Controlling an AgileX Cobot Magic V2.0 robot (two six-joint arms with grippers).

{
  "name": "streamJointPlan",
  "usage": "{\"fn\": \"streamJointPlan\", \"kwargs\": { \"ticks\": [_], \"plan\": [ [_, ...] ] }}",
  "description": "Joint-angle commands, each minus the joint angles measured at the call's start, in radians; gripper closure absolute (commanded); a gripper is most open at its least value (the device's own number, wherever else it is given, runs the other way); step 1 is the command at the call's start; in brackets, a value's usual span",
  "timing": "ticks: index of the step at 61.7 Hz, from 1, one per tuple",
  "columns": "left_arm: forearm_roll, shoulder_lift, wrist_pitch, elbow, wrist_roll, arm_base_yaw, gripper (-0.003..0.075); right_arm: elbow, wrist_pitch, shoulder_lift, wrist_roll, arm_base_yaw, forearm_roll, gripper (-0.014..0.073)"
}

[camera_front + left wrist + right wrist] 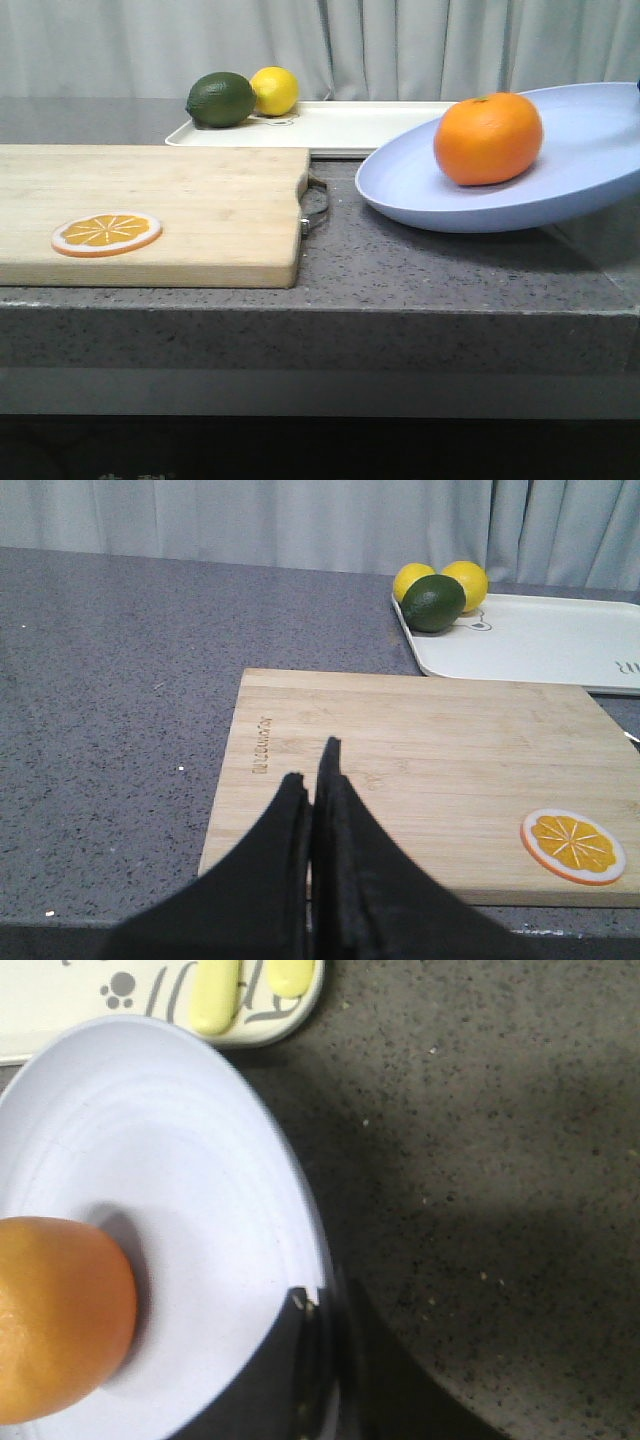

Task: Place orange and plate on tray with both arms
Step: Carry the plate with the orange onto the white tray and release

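The right pincer point(318, 1360), clamped on the rim of the plate point(170, 1160), carries it tilted with the orange point(55, 1320) inside, next needing a level move onto the tray point(60, 1010) beyond; the left pincer point(312, 790) is closed and empty.

You see a bright orange point(488, 138) on a lavender-blue plate point(590, 150), and a cream tray point(350, 125) with yellow-green marks.
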Motion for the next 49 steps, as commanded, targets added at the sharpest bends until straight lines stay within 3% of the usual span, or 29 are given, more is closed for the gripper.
{"fn": "streamJointPlan", "kwargs": {
  "ticks": [1,29,49],
  "plan": [
    [-0.007,0.014,-0.085,-0.024,-0.007,0.002,0.0738,-0.063,-0.006,-0.017,-0.016,-0.01,0.076,0.0706],
    [-0.007,0.014,-0.085,-0.024,-0.007,0.002,0.0738,-0.331,0.142,0.169,-0.098,-0.07,0.38,0.0706],
    [-0.005,0.014,-0.085,-0.024,-0.007,0.002,0.0738,-0.701,0.136,0.432,-0.045,-0.044,0.426,0.0706]
  ]
}}
